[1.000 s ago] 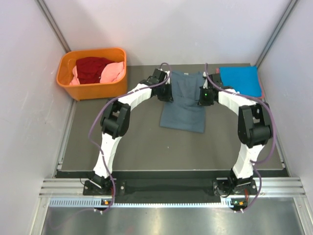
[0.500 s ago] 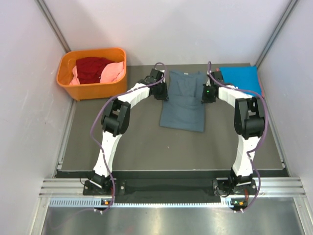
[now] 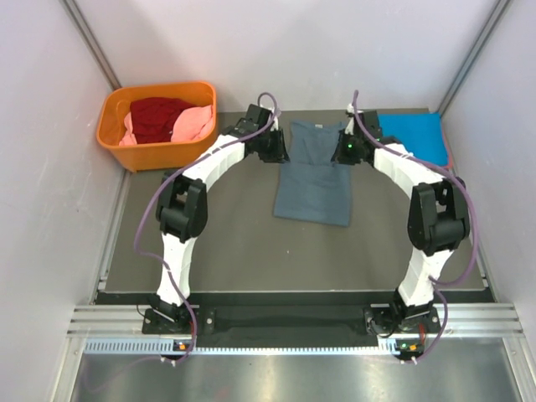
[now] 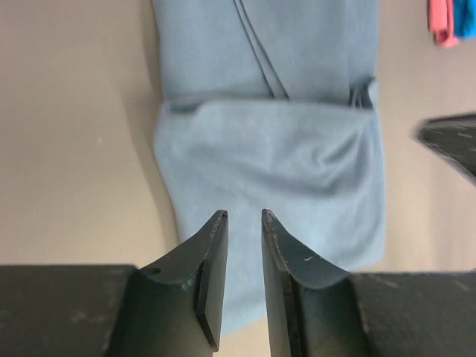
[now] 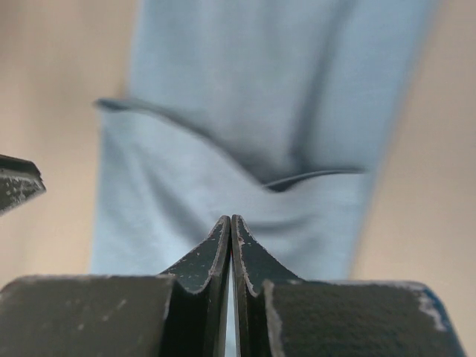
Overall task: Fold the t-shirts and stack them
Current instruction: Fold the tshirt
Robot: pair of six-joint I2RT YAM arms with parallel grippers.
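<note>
Now: grey tee (image 3: 314,174) lies folded mid-worktop (image 3: 234,243), toward the far edge. Left pincer (image 4: 243,216) by its far-left edge, slightly open, empty. Right pincer (image 5: 230,219) by far-right edge, fully closed; cloth pinched or not, cannot tell. Blue tee (image 3: 412,136) far right.

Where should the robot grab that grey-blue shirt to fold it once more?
Probably its two far corners, left gripper on one, right gripper on the other, from above: the grey-blue shirt lies flat, lengthwise toward the arm bases, so the far edge can be drawn over the near one.
</note>
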